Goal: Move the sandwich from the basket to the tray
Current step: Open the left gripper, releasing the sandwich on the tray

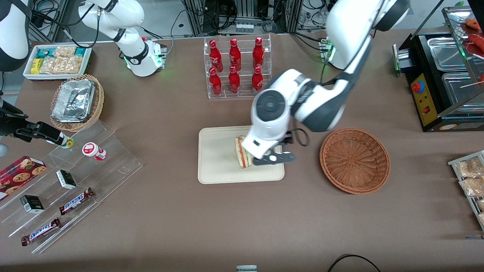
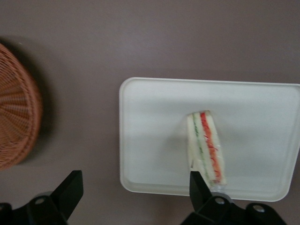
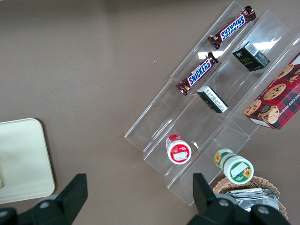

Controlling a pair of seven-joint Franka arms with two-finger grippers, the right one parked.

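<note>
lying on the tray (image 1: 219,166), the sandwich (image 1: 242,153): set on its side, layered edge up, near the middle of the tray. release done by the look of it, delivery all but finished. gripper already clear of the bread.

pale white bread, thin green line and a brighter red-orange band along the edge (image 2: 206,145), wrapped in something clear and glossy. soft, light, likely to tip if nudged.

well above it, the gripper (image 2: 136,187), fingers spread wide, nothing pinched; one fingertip (image 2: 196,180) toward the sandwich's end, no contact, the other (image 2: 72,183) out over bare table between tray and basket.

cream tray otherwise bare. reddish-brown wicker basket near the tray, toward the working arm's end of the table, nothing inside. farther from the front camera, a clear rack of red bottles (image 1: 236,66).
</note>
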